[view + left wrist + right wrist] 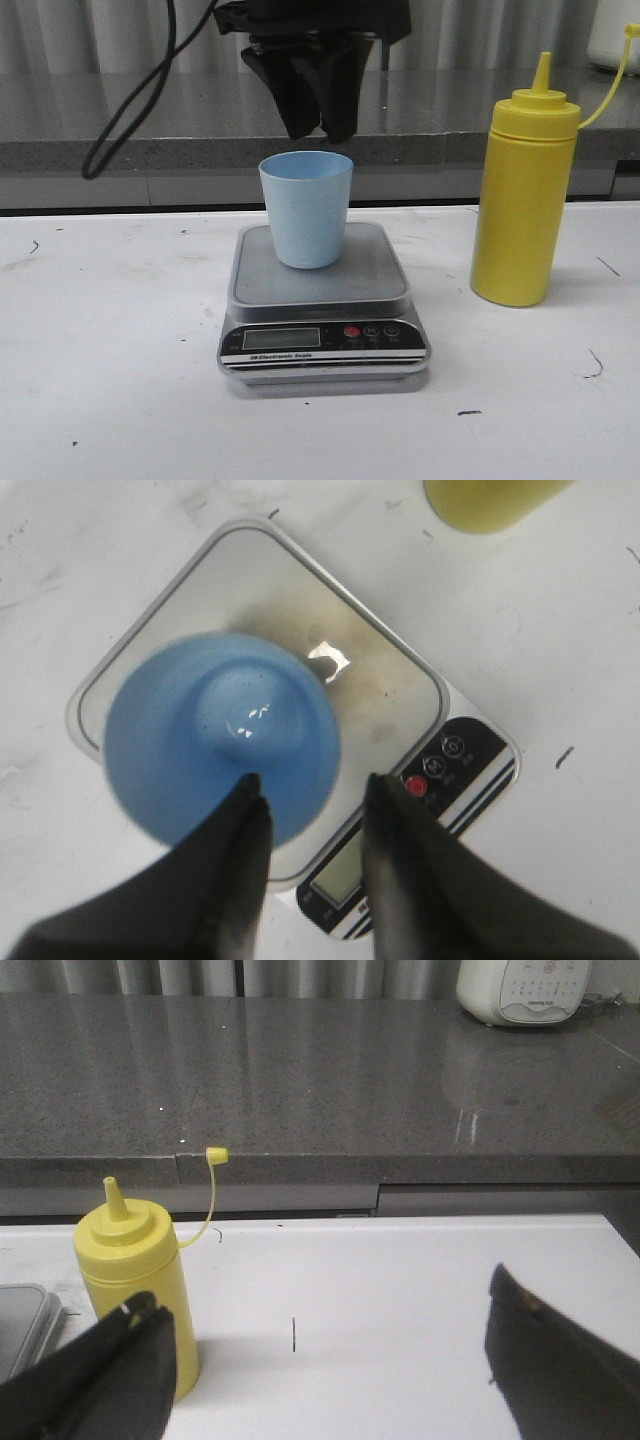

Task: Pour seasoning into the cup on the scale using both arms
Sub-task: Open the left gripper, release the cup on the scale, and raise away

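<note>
The blue cup [306, 208] stands upright on the steel platform of the scale [322, 300], which sits in the middle of the white surface [110, 340]. My left gripper [318, 125] hangs just above the cup's rim, its fingers [240, 850] apart and touching nothing; from the left wrist camera I look straight down into the cup, with one finger over its edge and the other over the scale's black front panel. The yellow bottle [524, 195] stands upright to the right of the scale, near it but apart, its nozzle uncapped and the small tip-cap [216, 1155] held out on its thin strap. My right gripper [320, 1360] is well above the surface, fingers [100, 1380] wide apart and empty, the bottle just beside one of them. Behind the surface runs a dark grey stone counter [330, 1070] with a white appliance [522, 988] on it. A black cable [135, 105] loops down from my left arm, clear of the cup.
</note>
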You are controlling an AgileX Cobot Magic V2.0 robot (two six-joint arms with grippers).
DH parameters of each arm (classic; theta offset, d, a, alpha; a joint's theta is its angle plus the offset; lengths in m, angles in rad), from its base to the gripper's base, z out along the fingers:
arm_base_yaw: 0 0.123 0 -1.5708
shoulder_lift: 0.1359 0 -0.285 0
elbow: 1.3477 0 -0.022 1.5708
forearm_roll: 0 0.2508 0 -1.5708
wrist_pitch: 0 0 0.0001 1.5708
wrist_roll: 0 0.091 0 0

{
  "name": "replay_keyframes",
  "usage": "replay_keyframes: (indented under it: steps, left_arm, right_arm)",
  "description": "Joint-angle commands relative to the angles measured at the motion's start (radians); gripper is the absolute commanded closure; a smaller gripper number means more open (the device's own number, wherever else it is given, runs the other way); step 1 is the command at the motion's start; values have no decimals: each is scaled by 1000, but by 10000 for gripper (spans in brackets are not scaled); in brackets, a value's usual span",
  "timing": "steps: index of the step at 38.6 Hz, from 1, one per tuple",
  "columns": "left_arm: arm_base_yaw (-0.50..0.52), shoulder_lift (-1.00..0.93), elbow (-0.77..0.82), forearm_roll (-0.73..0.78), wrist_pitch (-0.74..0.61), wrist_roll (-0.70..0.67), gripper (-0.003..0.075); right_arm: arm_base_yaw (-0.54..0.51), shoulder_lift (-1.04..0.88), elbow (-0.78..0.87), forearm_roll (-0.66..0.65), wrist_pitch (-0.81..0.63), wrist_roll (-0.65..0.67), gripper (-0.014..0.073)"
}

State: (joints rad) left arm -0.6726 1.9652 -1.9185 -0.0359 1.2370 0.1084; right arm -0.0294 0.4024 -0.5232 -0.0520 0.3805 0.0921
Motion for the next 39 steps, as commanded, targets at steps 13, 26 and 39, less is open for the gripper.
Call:
replay_keyframes:
  steps: [13,26,39]
  left_arm:
    - [324,-416,456,-56,-250,-26,740]
    - [546,-884,1018,-73,-677,-74,740]
    - [558,-1467,1396,-93,-893,-74,740]
  right_arm:
    - [-5,13,-40,-8,-76,-6,-48]
    - [-5,13,-40,-8,-76,-6,-48]
    - [-5,15,-40,-8,-74,-6,-48]
